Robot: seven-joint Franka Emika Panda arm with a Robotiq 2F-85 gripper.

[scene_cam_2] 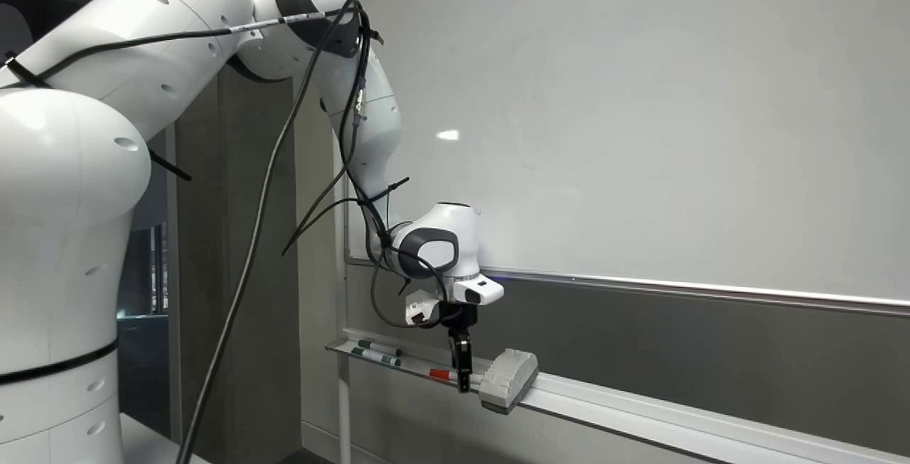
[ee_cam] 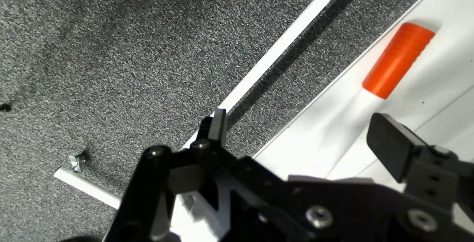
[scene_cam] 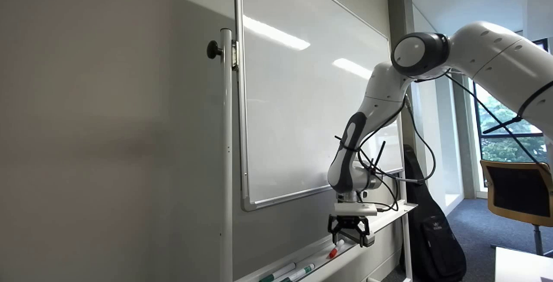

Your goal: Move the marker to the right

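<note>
In an exterior view the camera looks slantwise along the whiteboard point(scene_cam: 302, 113), a post point(scene_cam: 226, 152) near mid-frame. In an exterior view the camera faces the board more squarely, the arm point(scene_cam_2: 170, 73) close at left. The wrist view looks down from near; all three share the tray point(ee_cam: 444, 90) and red-capped marker point(ee_cam: 398, 60).

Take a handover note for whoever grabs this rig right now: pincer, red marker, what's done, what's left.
Pincer: open, holding nothing, at the tray.
Red marker: on the tray, its white body between the jaws in the wrist view; contact not clear.
Eraser: right of it in an exterior view.
Done: pincer lined up, by the look of it.
Left: probably grip the marker, carry it right (confirm whose right), set it down, release; the eraser may block.
</note>
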